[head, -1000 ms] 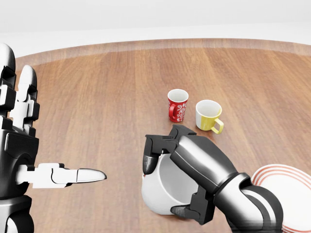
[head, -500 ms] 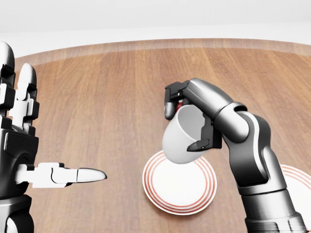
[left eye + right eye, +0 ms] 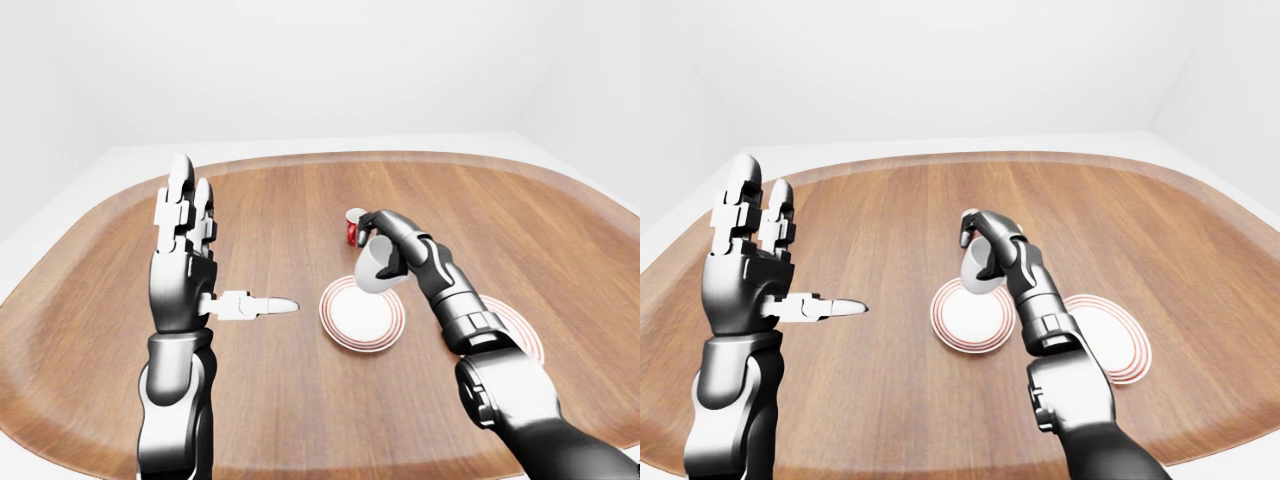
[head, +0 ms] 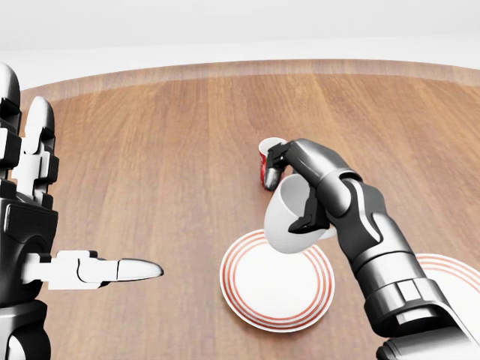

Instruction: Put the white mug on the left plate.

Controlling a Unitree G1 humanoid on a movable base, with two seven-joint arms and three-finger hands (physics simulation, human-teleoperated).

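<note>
Right hand (image 4: 296, 191) grips the white mug (image 4: 296, 217), its fingers wrapped over the top and down one side of the cup, holding it in the air above the left plate (image 4: 277, 283) on the wooden table (image 4: 165, 135). In the head view the mug hangs over the plate's upper right rim, off the plate's centre, with clear space between its base and the plate; whether it sits squarely above the plate cannot be settled from one angle, though the left-eye view also puts it over the rim farthest from the robot. The mug is tilted: its long axis leans away from upright, rounded base toward the lower left of the head view and mouth up toward the palm, hidden by the fingers. No handle is visible.

Left hand (image 3: 185, 270) stands released and flat, fingers pointing up and thumb out toward the plate, well to the plate's left and holding nothing. The right hand is plainly nearer the plate.

Beyond the plate, a red patterned mug (image 4: 267, 161) peeks out behind the right hand's fingers. A second plate (image 3: 525, 340) lies to the left plate's right, partly covered by the right arm.

The move ahead appears to call for levelling the mug, drawing it toward the plate's centre and lowering it.
</note>
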